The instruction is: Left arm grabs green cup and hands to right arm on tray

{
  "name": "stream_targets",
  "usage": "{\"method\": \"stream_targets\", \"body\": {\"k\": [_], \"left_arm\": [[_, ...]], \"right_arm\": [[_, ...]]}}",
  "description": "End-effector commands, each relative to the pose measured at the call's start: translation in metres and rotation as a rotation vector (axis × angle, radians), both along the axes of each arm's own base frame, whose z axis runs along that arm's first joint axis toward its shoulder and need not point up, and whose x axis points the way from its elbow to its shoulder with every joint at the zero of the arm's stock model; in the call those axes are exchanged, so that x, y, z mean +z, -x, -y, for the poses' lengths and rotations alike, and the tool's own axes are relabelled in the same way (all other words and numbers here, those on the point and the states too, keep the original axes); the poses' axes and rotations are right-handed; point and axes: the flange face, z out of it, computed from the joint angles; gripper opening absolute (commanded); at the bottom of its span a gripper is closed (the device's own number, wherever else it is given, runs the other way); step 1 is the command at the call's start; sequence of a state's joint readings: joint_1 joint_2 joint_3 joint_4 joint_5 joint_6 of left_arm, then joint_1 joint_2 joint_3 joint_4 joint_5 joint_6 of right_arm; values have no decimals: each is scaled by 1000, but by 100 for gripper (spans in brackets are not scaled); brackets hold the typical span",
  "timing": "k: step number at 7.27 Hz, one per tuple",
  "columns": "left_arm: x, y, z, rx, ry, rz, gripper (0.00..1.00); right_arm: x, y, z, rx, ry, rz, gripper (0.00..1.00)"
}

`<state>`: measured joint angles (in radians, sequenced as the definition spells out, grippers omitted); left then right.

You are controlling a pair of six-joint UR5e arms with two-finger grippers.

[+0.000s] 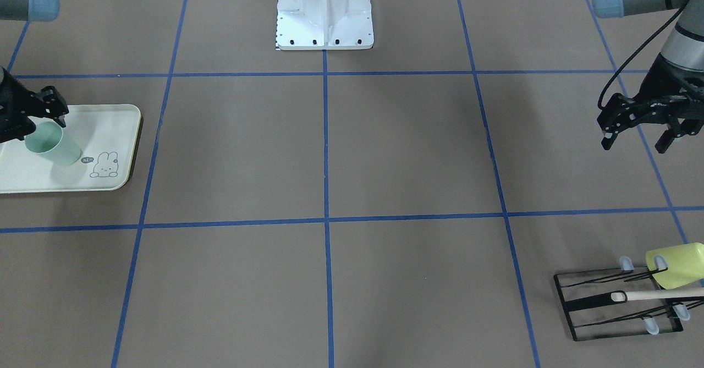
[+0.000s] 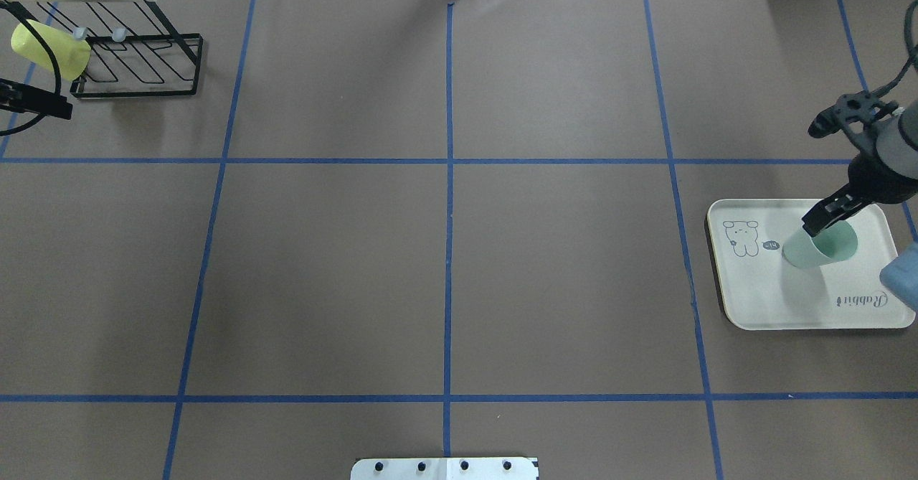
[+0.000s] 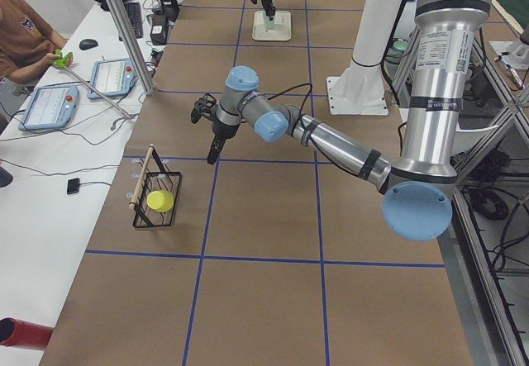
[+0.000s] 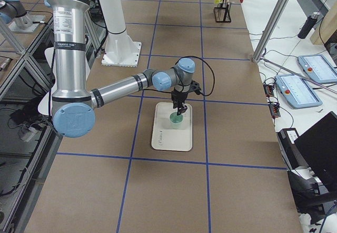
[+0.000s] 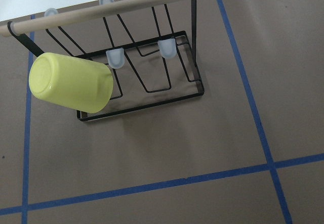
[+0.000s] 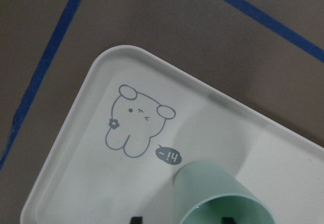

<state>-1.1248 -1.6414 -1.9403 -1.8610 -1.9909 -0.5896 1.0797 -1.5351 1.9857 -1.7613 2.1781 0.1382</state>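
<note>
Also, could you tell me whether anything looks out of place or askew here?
Nothing stands out. The green cup sits mouth-up on the tray, the right gripper at its rim; the yellow-green cup hangs on its rack.

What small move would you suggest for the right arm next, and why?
Probably lift the right claw straight up. The green cup appears to stand on the tray already, with one finger inside its rim and one outside. Whether they are gripping I cannot tell, so open first if needed. The left claw hangs open by the rack.
</note>
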Motion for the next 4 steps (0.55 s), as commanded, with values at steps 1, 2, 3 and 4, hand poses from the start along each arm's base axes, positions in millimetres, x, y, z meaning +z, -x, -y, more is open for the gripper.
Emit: {"method": "stream_targets", "body": {"k": [1, 2, 3, 4], "left_arm": [[4, 1, 1, -1, 10, 4, 100], [16, 4, -2, 43, 14, 49, 100], [25, 22, -1, 97, -13, 107, 100], [47, 39, -11, 189, 14, 122, 100]], "right_arm": [[-67, -84, 43, -55, 21, -13, 100], [-63, -116, 47, -53, 13, -3, 100], [-65, -128, 52, -27, 7, -6, 100], [-52, -133, 63, -13, -26, 3, 100]]}}
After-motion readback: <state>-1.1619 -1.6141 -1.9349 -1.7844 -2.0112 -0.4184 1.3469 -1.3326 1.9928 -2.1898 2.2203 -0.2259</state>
